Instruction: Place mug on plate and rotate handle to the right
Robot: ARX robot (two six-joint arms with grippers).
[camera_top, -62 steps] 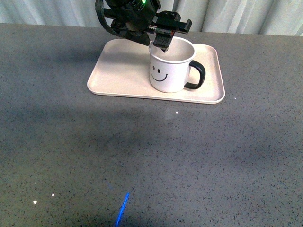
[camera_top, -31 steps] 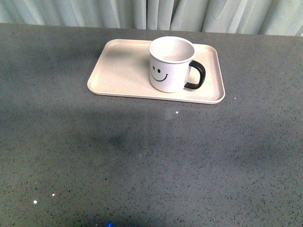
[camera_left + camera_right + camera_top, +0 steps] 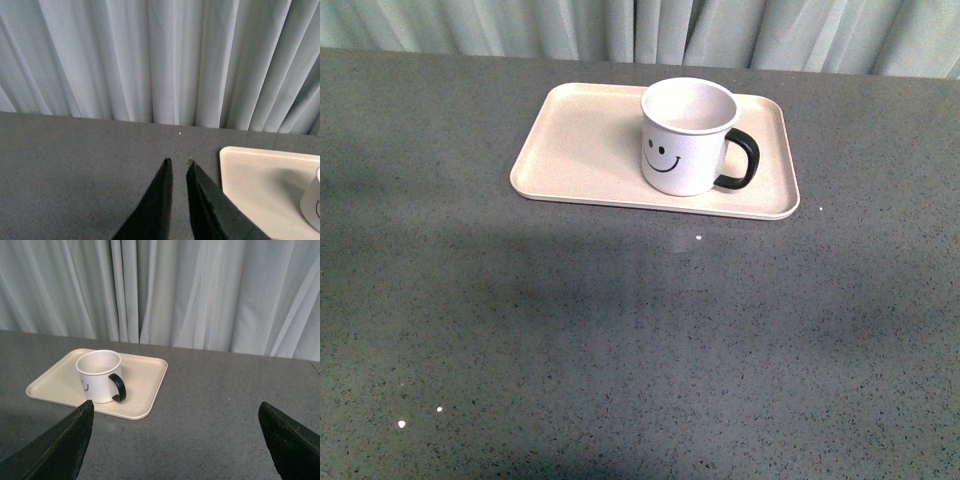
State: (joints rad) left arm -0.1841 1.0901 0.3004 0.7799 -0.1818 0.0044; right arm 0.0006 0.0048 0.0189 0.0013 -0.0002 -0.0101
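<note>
The white mug (image 3: pixel 686 137) with a black smiley face stands upright on the right half of the pale pink-beige plate (image 3: pixel 580 150). Its black handle (image 3: pixel 743 160) points to the right. The mug (image 3: pixel 98 375), handle (image 3: pixel 118 387) and plate (image 3: pixel 145 385) also show in the right wrist view. Neither gripper shows in the front view. My left gripper (image 3: pixel 178 162) is shut and empty above the grey table, beside the plate's edge (image 3: pixel 250 170); a sliver of the mug (image 3: pixel 314 205) shows. My right gripper (image 3: pixel 176 409) is open and empty, well back from the plate.
The grey speckled table (image 3: pixel 620 330) spreads all around the plate. Pale pleated curtains (image 3: pixel 720 30) hang along the table's far edge. A few small white specks (image 3: pixel 401 424) lie on the table near the front left.
Two seconds ago an arm's gripper was over the mug's rim; it has withdrawn out of the front view. The mug stands free on the plate, handle to the right.
</note>
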